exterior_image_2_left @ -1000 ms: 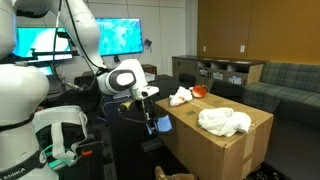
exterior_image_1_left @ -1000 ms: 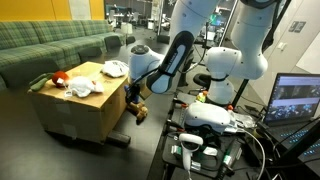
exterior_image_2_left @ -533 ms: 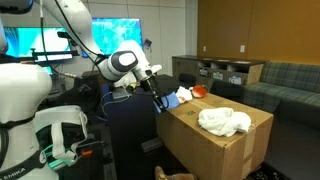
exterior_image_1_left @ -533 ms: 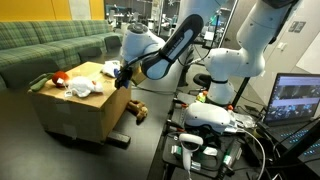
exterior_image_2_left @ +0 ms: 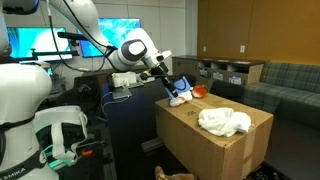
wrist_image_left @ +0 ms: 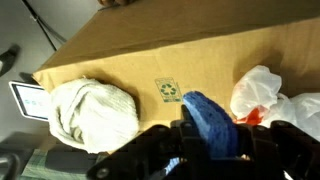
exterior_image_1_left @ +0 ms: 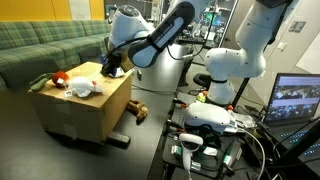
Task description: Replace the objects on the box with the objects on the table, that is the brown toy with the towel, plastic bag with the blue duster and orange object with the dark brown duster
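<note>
Hand (wrist_image_left: 222, 150) clamped on small flat blue duster (wrist_image_left: 208, 118), above tan cardboard box (wrist_image_left: 150, 60) top. Bunched white towel (wrist_image_left: 95, 110) on box beside hand; crinkly white plastic bag (wrist_image_left: 272, 92) on opposite side.

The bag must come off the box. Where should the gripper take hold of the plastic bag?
Pinch a raised crumpled fold on top of the plastic bag, coming down from above: it lies bunched and soft on the box, without a firm edge, and the orange object sits close beside.
</note>
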